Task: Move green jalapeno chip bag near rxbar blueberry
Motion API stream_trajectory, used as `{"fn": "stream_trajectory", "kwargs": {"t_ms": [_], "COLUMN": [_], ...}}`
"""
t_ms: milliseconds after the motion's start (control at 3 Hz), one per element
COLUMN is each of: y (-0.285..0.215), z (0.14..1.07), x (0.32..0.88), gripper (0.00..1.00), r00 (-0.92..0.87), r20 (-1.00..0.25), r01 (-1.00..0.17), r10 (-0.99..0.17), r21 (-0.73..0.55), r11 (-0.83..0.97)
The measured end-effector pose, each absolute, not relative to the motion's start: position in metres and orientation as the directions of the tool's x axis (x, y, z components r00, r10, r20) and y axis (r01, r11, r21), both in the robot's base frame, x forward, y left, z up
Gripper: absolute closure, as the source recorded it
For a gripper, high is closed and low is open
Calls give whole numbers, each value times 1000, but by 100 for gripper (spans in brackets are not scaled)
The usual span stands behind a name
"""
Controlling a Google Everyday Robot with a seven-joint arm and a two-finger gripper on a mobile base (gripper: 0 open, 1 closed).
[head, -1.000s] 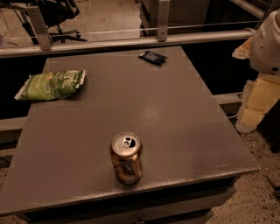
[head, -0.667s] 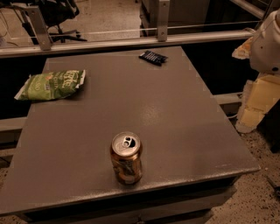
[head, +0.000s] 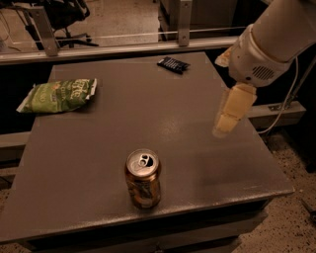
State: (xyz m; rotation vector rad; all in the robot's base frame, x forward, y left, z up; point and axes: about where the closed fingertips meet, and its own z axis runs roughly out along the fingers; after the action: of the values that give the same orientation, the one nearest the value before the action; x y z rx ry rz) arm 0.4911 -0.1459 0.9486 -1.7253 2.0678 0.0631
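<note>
The green jalapeno chip bag (head: 59,95) lies flat at the table's far left edge. The rxbar blueberry (head: 173,64), a small dark bar, lies near the table's far edge, right of centre. My gripper (head: 224,126) hangs from the white arm (head: 269,44) above the right side of the table. It is well to the right of the bag and in front of the bar, touching neither. It holds nothing.
A brown drink can (head: 142,179) stands upright near the front edge of the grey table (head: 148,123). A metal rail (head: 123,47) runs behind the table. An office chair (head: 69,15) stands at the back left.
The arm has swung left, from beyond the table's right edge to over its right side. The bag, bar and can have not moved.
</note>
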Motion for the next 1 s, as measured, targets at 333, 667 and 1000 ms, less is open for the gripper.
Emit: {"fn": "stream_trajectory", "kwargs": {"t_ms": [333, 667, 1000], "y": [-75, -18, 41], "z": [939, 937, 926], "x": [541, 584, 611], "gripper": [0, 0, 0], "r00": [-39, 17, 49], "r20": [-496, -620, -715], "r01": [-938, -927, -930], "r10": [-868, -784, -697], "r21": [-281, -303, -288], "r11": [202, 220, 229]}}
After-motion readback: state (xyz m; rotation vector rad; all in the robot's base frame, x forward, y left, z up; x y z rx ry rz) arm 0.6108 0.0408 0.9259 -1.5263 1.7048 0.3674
